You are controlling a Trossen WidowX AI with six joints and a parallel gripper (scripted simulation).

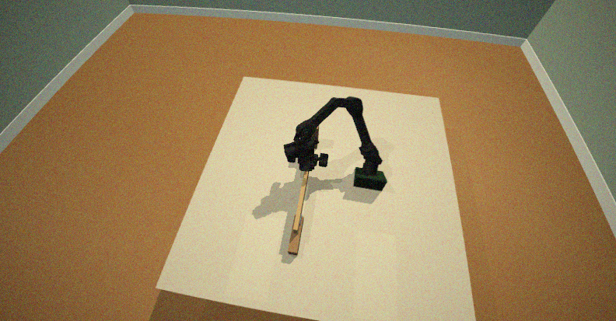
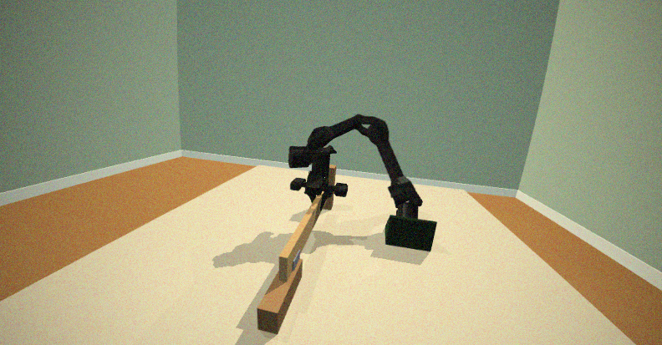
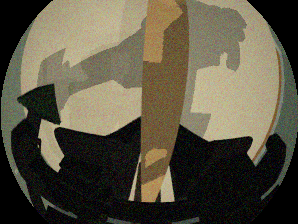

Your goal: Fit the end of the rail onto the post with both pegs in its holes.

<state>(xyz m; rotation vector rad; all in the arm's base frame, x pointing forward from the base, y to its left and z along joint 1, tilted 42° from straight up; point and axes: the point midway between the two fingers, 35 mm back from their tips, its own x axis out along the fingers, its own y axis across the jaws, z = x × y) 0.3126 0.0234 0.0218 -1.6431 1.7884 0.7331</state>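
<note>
The long light wooden rail (image 1: 300, 202) (image 2: 302, 234) (image 3: 165, 95) runs from the footboard block to my gripper. My gripper (image 1: 306, 170) (image 2: 318, 198) (image 3: 154, 120) points down and is shut on the rail near its post end. The rail's other end rests on the low brown footboard block (image 1: 293, 248) (image 2: 276, 298), beside a small blue-grey bracket part (image 2: 296, 260). The wooden post (image 1: 316, 134) (image 2: 332, 174) stands upright just behind my gripper, partly covered by it. The pegs, the holes and any gap between rail and post are hidden. Whether the rail is exactly level cannot be told.
The arm's dark base (image 1: 369, 179) (image 2: 410, 234) stands on the pale table top (image 1: 414, 254) (image 2: 463, 296), to the right of the rail. The arm arches from it over to the rail. Its shadow falls across the table beside and under the rail.
</note>
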